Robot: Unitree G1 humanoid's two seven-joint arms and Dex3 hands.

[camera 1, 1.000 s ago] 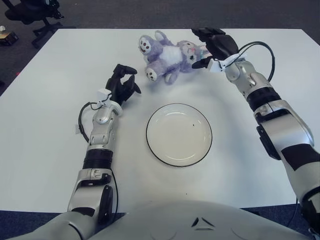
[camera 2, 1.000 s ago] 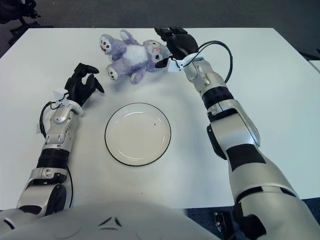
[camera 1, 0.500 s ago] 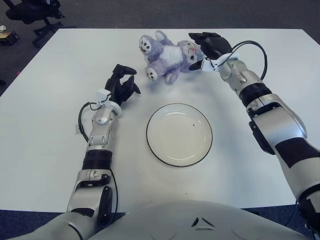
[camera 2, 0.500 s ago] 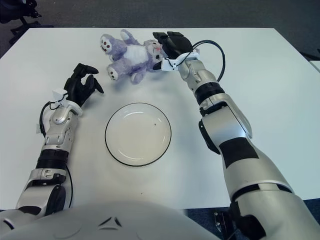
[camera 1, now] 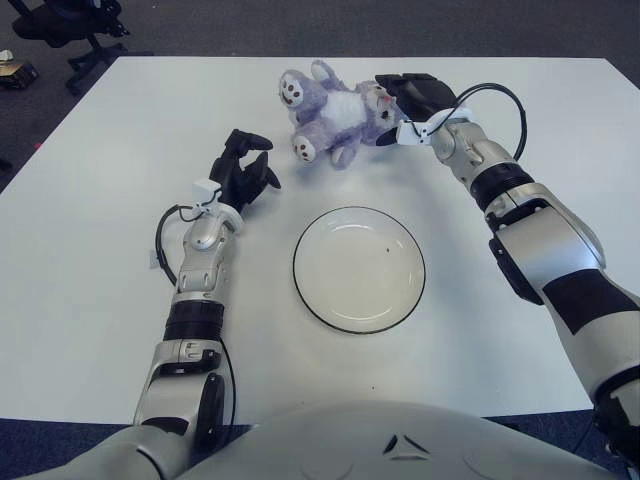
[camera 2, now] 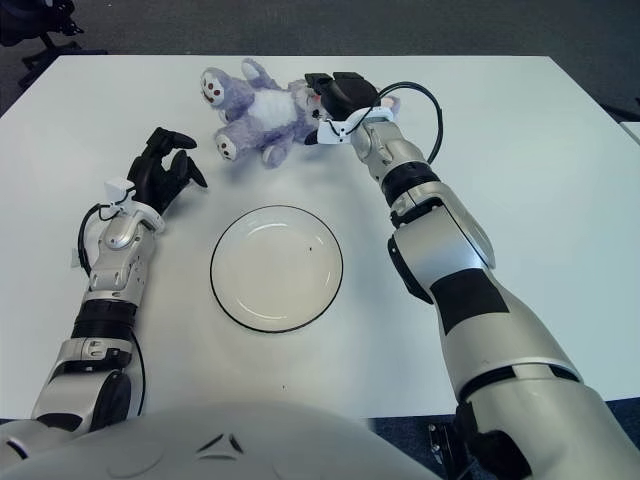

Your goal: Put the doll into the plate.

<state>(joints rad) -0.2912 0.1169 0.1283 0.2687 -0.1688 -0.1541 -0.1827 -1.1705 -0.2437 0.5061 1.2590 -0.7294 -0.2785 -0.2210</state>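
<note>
Two hands over the white worktop [camera 1: 90, 300], and I'll take them left to right. My left hand [camera 1: 243, 170] sits out on the left side, well apart from the doll and up-left of the plate, its dark fingers [camera 1: 250, 141] loosely curled and holding nothing. Next along, near the middle of the worktop, is the plate [camera 1: 358, 269], white with a dark rim, lying flat and bare inside. Beyond it, toward the far edge, lies the doll [camera 1: 335, 110], a purple plush animal with a white belly, sprawled on its back with its pale foot soles turned toward the left and its head to the right. It is on the worktop, clear of the plate. Right there at the head end is my right hand [camera 2: 335, 95], its black fingers [camera 2: 318, 82] spread over the doll's head and touching it. Whether they have actually closed on the plush I cannot tell from here. A black cable [camera 1: 505, 100] loops off my right wrist.
</note>
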